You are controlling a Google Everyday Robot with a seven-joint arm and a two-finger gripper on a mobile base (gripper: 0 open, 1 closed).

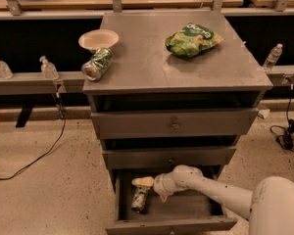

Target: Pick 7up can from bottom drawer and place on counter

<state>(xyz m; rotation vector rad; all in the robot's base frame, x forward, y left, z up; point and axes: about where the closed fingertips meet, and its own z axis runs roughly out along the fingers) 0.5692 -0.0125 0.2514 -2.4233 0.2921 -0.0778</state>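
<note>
Gripper (151, 189) at 7up can (139, 200), bottom drawer (186, 224) L edge.

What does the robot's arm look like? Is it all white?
Mostly, yes. The arm is smooth, rounded and white with tiny dark specks, and it gets fatter toward the picture's corner. It has a ball-shaped joint near the end. The gripper, over the bottom drawer by the 7up can, looks creamy yellow. No cables show.

Dented green can (97, 63) lies just beside paper bowl (98, 39), chip bag (192, 39) apart.
</note>
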